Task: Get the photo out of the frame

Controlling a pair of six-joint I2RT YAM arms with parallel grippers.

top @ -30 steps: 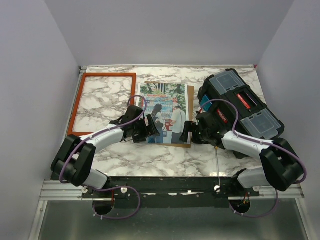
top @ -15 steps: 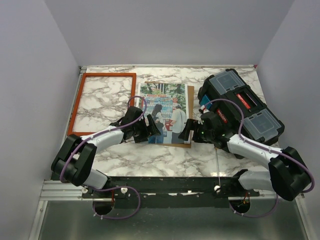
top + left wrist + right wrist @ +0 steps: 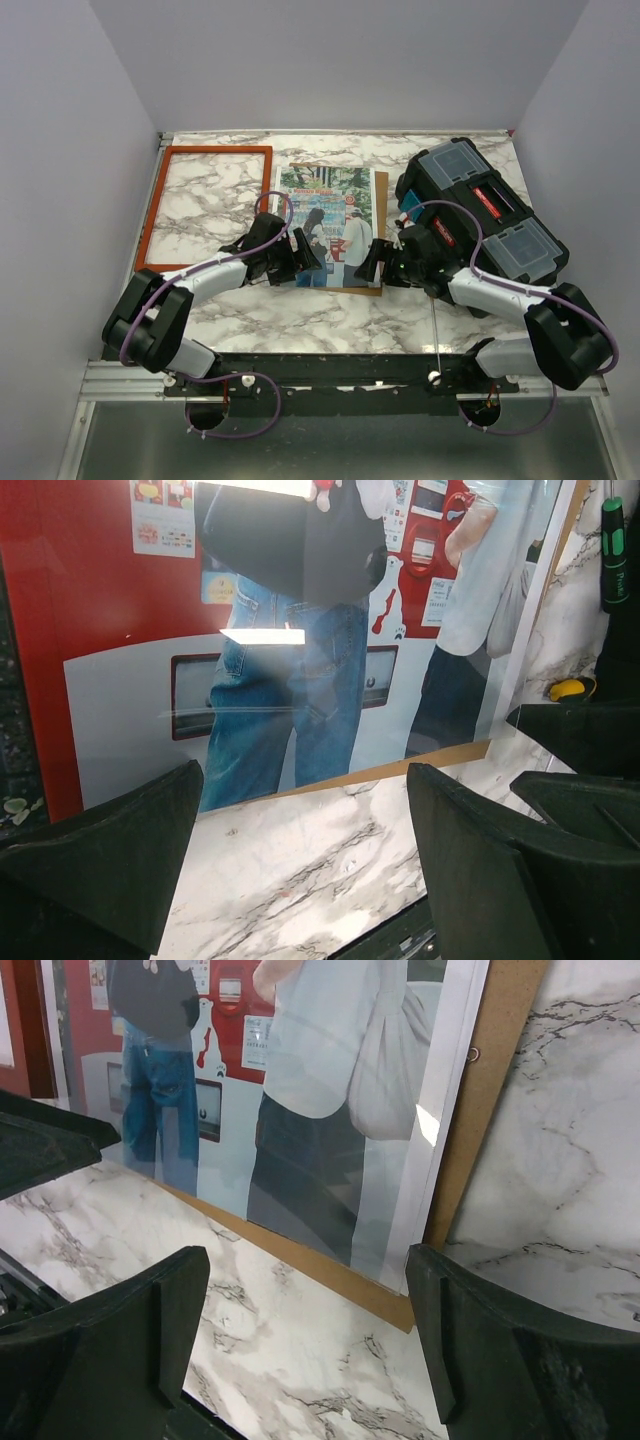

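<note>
A: Since the frame point(image 3: 218, 150) is found empty at left, is the photo point(image 3: 330, 215) counted out?
B: Yes; it is seen on the brown board point(image 3: 381, 205). Left gripper point(image 3: 300, 254), right gripper point(image 3: 377, 262): jaws spread, nothing gripped.

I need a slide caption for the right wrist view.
Open right gripper at the corner of the photo on its brown board.

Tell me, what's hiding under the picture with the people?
A flat brown rectangular board lies under the glossy paper photo; only its right and near edges peek out. The rest is covered by the photo.
</note>
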